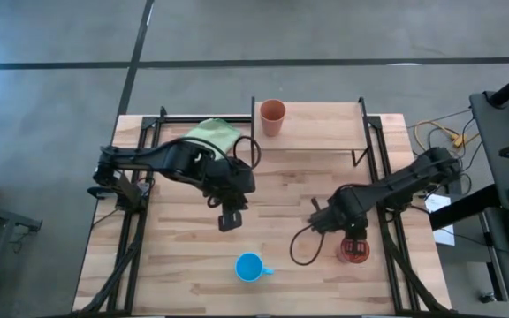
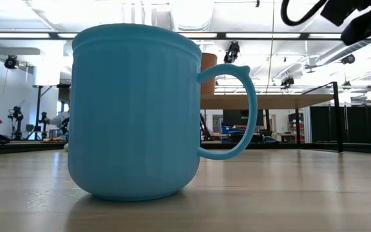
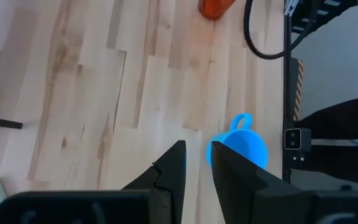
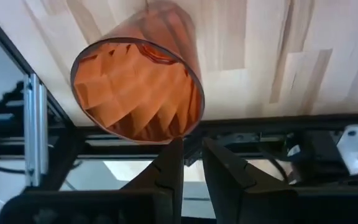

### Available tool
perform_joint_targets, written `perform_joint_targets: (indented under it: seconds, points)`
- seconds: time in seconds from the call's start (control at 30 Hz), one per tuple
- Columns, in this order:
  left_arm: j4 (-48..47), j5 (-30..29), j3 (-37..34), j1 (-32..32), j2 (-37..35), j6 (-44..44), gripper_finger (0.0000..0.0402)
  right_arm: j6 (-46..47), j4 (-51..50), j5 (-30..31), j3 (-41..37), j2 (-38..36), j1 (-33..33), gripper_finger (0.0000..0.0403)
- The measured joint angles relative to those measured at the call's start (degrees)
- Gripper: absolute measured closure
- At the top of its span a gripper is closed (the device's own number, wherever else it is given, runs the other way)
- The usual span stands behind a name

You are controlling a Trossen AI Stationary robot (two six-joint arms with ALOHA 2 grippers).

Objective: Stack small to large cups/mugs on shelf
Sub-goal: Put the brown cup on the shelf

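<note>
The small light-orange cup (image 1: pixel 272 115) stands upright on the light-wood shelf (image 1: pixel 321 128) at the table's far side. The bright blue handled mug (image 1: pixel 249 267) stands upright on the tabletop near the front edge, and it fills the low view (image 2: pixel 134 109). The textured orange-red cup (image 1: pixel 357 253) is at the table's near right, under my right gripper (image 1: pixel 352 240). My right gripper hangs empty above it. My left gripper (image 1: pixel 229 221) hangs slightly open and empty over the table's middle, just beyond the mug (image 3: pixel 244 146). My right gripper does not hold the orange-red cup. Both fingers are above the cup. The fingers come from above, slanting down. The cup's mouth opens toward the wrist camera. Its base rests on the table.
A pale green folded cloth (image 1: pixel 212 134) lies at the far left beside the shelf. Black frame rails (image 1: pixel 387 203) run along the table's right and left edges, close to the orange-red cup. Bare planks lie between the mug and the shelf.
</note>
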Motion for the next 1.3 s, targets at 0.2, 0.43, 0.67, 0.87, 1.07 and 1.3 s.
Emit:
perform_joint_targets:
  seconds: [0.2,0.43,0.67,0.87,1.07,1.3]
  points:
    - [-0.02,0.04,0.02,0.00,-1.42,-0.09,0.0341,-1.18,0.14,-0.81,0.61,2.36,0.01,0.0348]
    - [-0.02,0.07,0.02,0.00,-1.61,-0.04,0.0341,-0.97,1.48,2.05,0.63,3.04,0.01,0.0348]
    - [-0.06,0.09,0.02,0.02,-1.61,0.00,0.0341,1.73,2.31,2.21,0.61,2.33,0.03,0.0348]
    - [-0.06,0.07,-0.02,0.02,-1.61,0.04,0.0341,2.22,5.32,2.27,0.55,2.56,0.41,0.0348]
    - [-0.08,0.08,-0.02,0.07,-1.57,0.07,0.0341,2.24,6.33,3.45,0.27,3.40,0.79,0.0349]
    - [-0.08,0.07,-0.04,0.07,-1.57,0.07,0.0341,2.22,6.45,5.42,0.09,3.73,0.99,0.0349]
